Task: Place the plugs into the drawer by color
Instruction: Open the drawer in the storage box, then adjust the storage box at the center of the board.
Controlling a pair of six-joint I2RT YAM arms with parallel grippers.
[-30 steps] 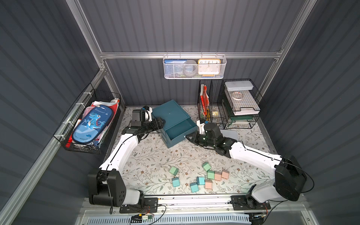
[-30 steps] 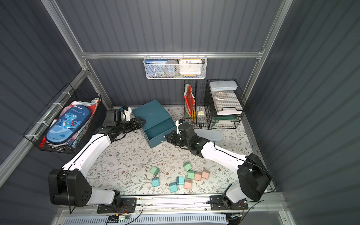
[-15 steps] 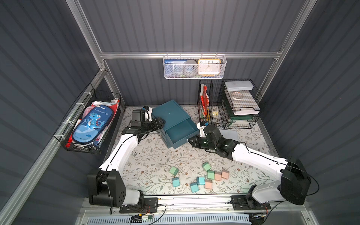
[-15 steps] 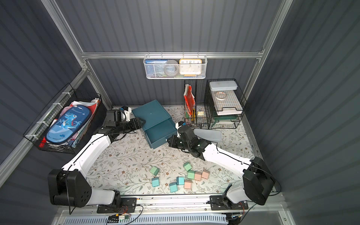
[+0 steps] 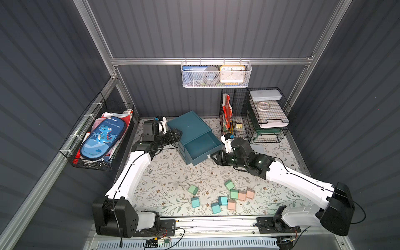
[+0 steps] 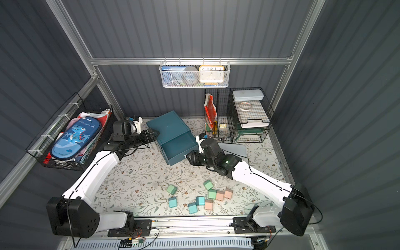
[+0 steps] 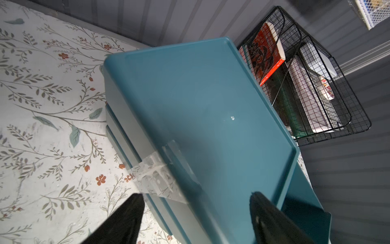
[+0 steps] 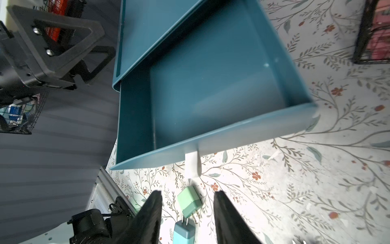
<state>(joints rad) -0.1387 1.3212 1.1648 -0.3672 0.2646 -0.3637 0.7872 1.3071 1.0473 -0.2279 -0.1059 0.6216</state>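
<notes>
Both jaws parted, empty, flanking drawer (image 5: 188, 125)

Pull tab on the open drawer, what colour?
White: small pull tab on the front of the dark teal drawer; clearest in the right wrist view.

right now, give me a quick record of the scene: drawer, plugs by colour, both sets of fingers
cabinet: dark teal, at the back of the floral mat
top drawer: pulled out, empty
green plugs: three, loose on the mat
blue-teal plugs: three, loose on the mat
pink plugs: three, loose on the mat
left fingers: apart, straddling the cabinet's upper side edge
right fingers: apart, empty, just short of the white pull tab
</notes>
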